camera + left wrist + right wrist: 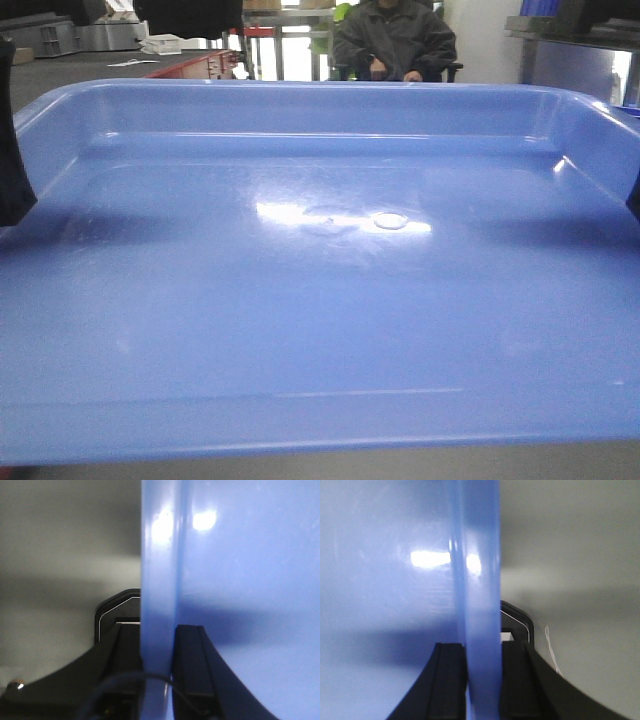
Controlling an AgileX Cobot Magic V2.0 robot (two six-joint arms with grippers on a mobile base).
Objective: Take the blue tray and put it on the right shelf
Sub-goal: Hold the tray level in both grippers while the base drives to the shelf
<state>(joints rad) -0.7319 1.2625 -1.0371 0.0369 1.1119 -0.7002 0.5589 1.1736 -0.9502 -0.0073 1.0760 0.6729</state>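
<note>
The blue tray (320, 300) fills nearly the whole front view, held level with its hollow side up and nothing in it. My left gripper (159, 630) is shut on the tray's left rim (160, 570), one black finger on each side of the wall. My right gripper (482, 645) is shut on the right rim (477, 580) in the same way. In the front view only dark slivers of the arms show, at the left edge (10, 150) and the right edge (634, 205). The right shelf (575, 55), a grey metal rack, stands far back on the right.
A person in a dark jacket (395, 40) sits straight ahead behind the tray. A dark-topped table with a red edge (190, 65) runs along the back left. A pale grey surface (60, 555) shows beside the tray in both wrist views.
</note>
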